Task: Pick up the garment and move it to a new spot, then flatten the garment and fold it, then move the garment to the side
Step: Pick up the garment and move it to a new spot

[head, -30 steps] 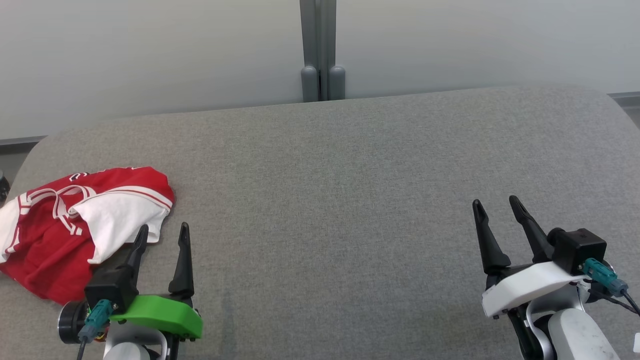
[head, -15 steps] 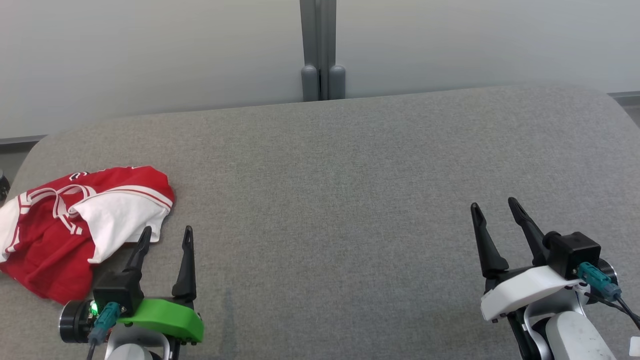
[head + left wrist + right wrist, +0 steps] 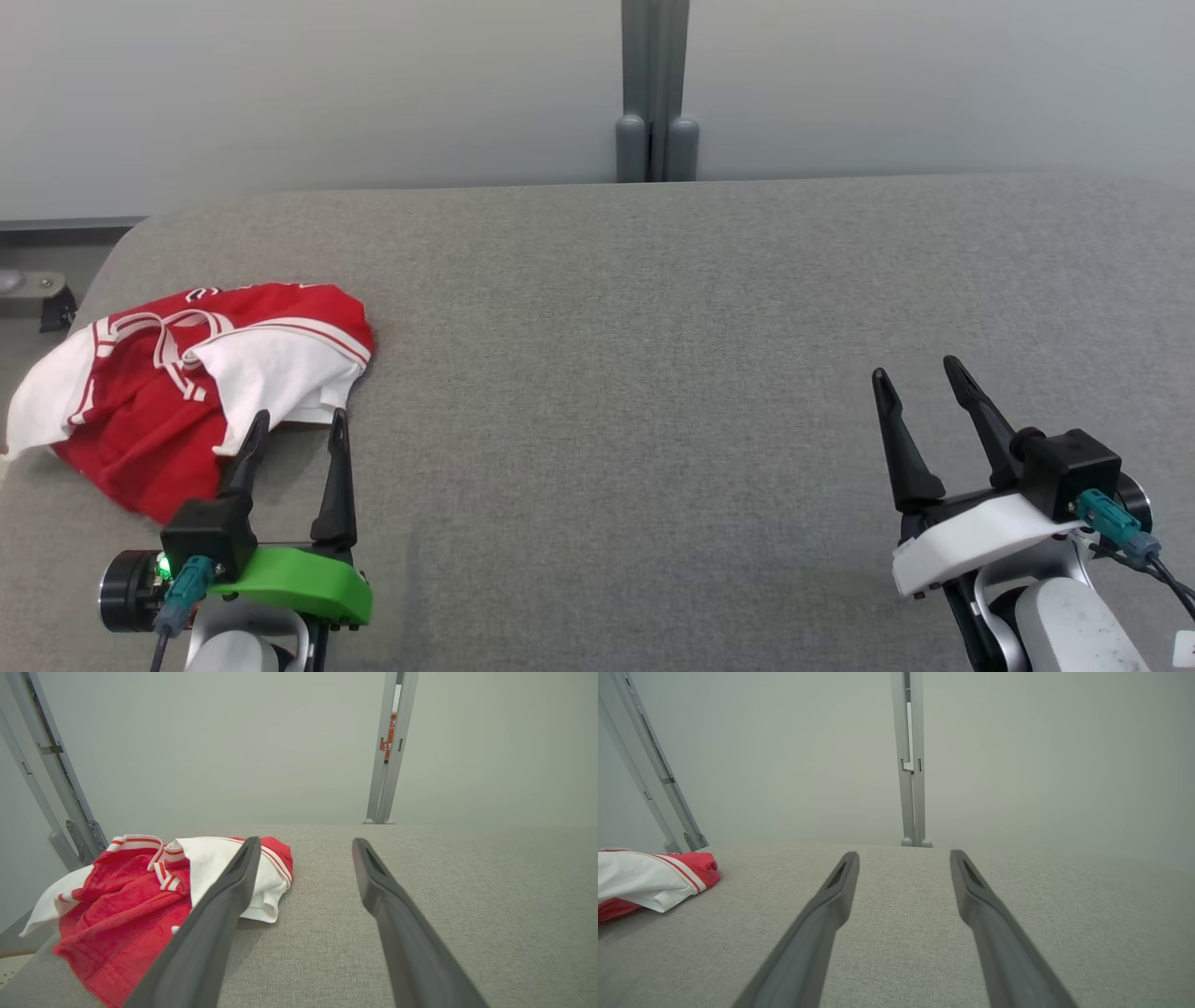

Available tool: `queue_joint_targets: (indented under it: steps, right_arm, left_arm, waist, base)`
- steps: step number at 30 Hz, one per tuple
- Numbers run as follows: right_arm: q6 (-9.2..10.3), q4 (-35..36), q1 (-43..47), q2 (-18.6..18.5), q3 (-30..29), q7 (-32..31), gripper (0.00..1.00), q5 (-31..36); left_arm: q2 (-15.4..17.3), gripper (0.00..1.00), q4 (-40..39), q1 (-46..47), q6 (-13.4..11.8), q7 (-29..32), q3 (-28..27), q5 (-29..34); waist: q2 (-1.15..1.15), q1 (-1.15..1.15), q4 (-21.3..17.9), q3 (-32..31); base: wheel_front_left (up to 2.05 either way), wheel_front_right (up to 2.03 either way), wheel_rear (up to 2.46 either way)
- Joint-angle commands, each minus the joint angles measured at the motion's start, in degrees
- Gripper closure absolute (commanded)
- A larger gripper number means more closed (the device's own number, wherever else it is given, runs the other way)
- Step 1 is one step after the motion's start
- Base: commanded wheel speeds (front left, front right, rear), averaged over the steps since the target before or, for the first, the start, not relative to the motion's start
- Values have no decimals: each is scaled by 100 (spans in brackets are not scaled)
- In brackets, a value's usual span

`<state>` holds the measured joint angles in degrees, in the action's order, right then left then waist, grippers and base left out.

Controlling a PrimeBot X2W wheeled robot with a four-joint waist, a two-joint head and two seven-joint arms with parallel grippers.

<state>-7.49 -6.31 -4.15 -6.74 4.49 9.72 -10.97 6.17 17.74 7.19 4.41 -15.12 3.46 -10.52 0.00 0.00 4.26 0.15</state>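
Head view: the camera has swung left and the left claw, wide open, has edged up to the crumpled red-and-white garment at the counter's left end; left wrist view: the garment lies ungrasped beside that claw; right wrist view: the right claw is wide, empty and well apart from the garment, so pick-up looks imminent.

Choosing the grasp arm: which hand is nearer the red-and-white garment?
Left. The left hand is open right at the near edge of the garment, beside its white part. The right hand is open far across the grey surface, well clear of it.
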Motion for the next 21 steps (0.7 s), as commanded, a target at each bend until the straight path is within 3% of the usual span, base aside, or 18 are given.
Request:
queue_joint_targets:
  steps: [1,12,21]
  right_arm:
    - [-1,47,-24,-12,27,19,0,-28]
    - [0,200,-91,1,285,-63,0,-136]
    - [0,216,-146,-1,313,-91,0,-151]
  left_arm:
    - [31,0,-6,78,-27,-5,-45,-35]
    - [58,0,-102,-33,-132,-5,-265,-155]
    - [16,0,-155,-134,-181,-5,-357,-177]
  waist:
    - [0,0,291,36]
    - [0,0,1271,150]
    - [0,0,1651,193]
  base:
    - [0,0,0]
    - [0,0,0]
    - [0,0,0]
